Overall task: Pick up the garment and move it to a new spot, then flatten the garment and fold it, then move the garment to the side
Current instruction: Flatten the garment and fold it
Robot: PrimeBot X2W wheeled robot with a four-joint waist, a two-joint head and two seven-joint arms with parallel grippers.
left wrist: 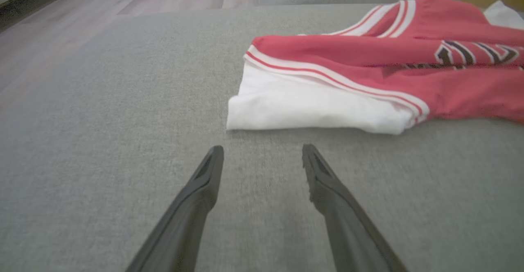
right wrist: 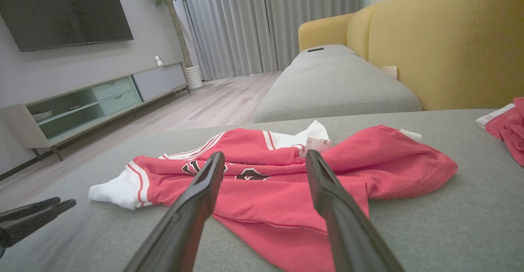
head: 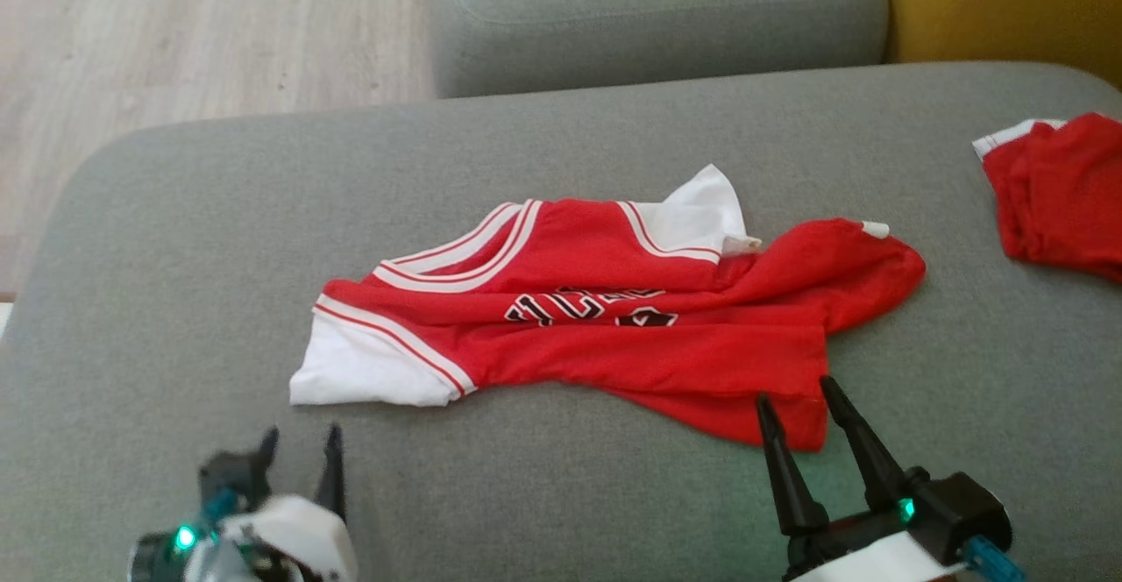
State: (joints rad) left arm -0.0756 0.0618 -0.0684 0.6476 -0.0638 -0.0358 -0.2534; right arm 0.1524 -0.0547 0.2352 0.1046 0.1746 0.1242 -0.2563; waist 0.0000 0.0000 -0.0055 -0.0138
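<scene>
Bare grey seat cushion [head: 175, 240] lies open left of and in front of the jersey [head: 614, 337]; a second red garment [head: 1061, 196] crowds the right edge

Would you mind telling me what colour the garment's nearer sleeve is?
The sleeve is white with red-striped trim, clearest in the left wrist view.

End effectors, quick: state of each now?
Left end effector: open, empty, short of the crumpled red-and-white fabric jersey.
Right end effector: open, empty, poised at the jersey's near edge.
</scene>
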